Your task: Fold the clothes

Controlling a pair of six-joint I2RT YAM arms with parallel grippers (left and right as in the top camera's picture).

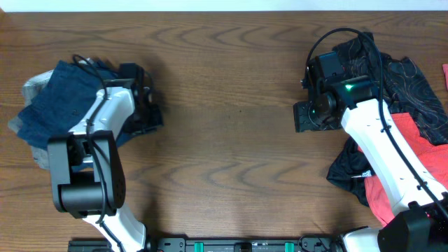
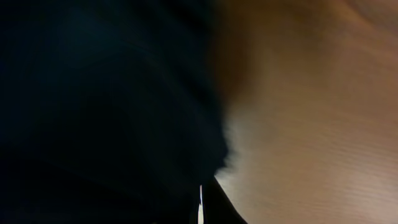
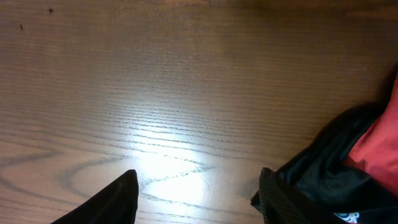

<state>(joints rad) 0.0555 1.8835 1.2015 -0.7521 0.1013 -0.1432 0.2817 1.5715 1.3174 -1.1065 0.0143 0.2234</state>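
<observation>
The navy-blue shorts [image 1: 59, 105] lie crumpled at the left on a grey garment [image 1: 29, 89]. My left gripper [image 1: 143, 105] is down at their right edge. Dark fabric [image 2: 93, 93] fills most of the left wrist view, and its fingers cannot be made out. At the right lies a pile of a black printed garment [image 1: 402, 77] and a red one [image 1: 420, 147]. My right gripper [image 1: 308, 115] is open and empty well above bare table [image 3: 199, 193], left of that pile. The black fabric [image 3: 336, 168] lies below its right finger, with red [image 3: 379, 149] behind.
The wooden table [image 1: 231, 140] runs between the two piles. A pink scrap [image 1: 445, 68] shows at the right edge. The arm bases stand along the front edge [image 1: 231, 245].
</observation>
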